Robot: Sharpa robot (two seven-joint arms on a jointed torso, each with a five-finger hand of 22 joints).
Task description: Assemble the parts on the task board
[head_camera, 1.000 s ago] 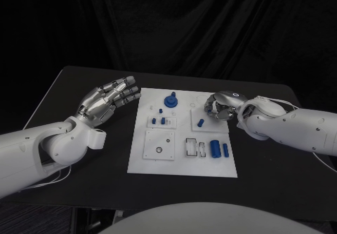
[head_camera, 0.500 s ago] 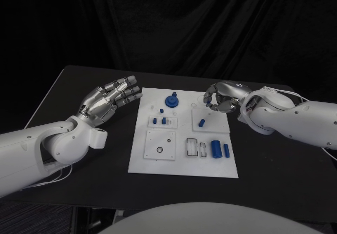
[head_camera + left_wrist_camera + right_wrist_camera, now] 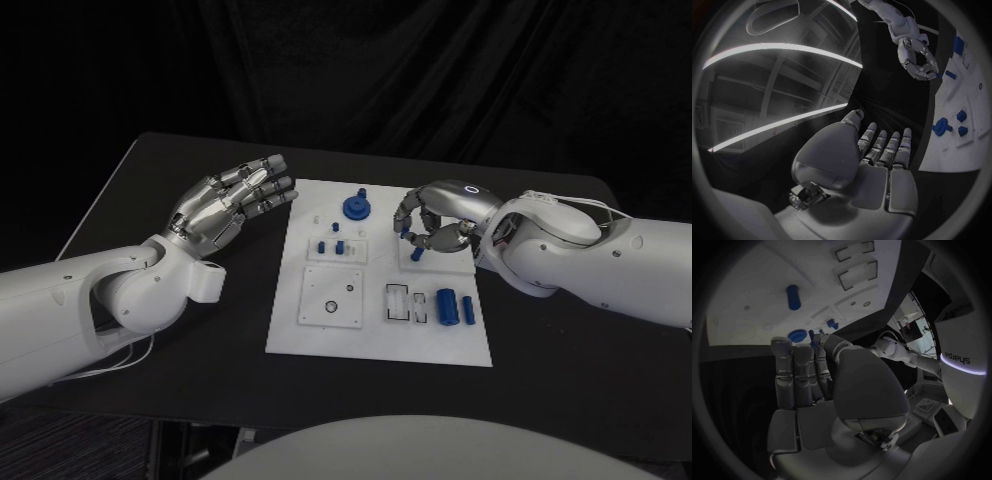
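Left hand (image 3: 228, 203) held open at upper left, nothing gripped, right hand (image 3: 436, 220) curled over task board (image 3: 378, 340), small blue peg (image 3: 417, 254) partly hidden beneath, grasp not discernible

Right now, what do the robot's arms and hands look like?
Both arms, the left arm and the right arm, are smooth, rounded white shells with fat round joints. Each ends in a shiny silver metal hand: the left hand and the right hand, which has a small glowing ring on its back. Thin pale cables run along the right arm.
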